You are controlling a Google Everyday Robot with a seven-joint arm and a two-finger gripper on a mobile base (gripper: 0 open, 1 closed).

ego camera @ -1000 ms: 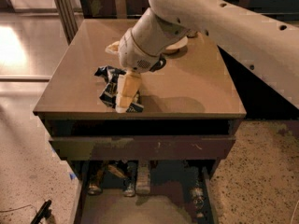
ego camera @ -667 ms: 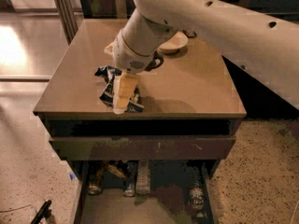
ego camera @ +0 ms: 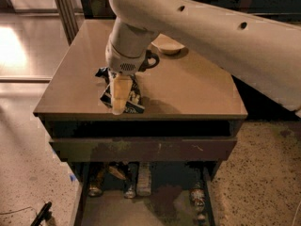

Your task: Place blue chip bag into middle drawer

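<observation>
The blue chip bag (ego camera: 134,98) lies crumpled on the brown cabinet top (ego camera: 197,88), near its front edge and left of centre. My gripper (ego camera: 119,97) hangs from the white arm (ego camera: 197,22), points down and is just above the bag, covering its middle. The middle drawer (ego camera: 117,211) stands pulled out at the bottom of the view, with a grey-brown floor and dark side walls. It lies below and in front of the bag.
A drawer with a long dark-brown front panel (ego camera: 141,149) sticks out slightly just under the top. Several bottles and cans (ego camera: 143,179) lie at the back of the open drawer. A white bowl (ego camera: 167,45) sits at the back of the top. A dark object (ego camera: 42,214) lies on the floor to the left.
The arm has swung left and toward the cabinet's front, and the gripper shifted a little left over the bag. The bag stays on the top.
</observation>
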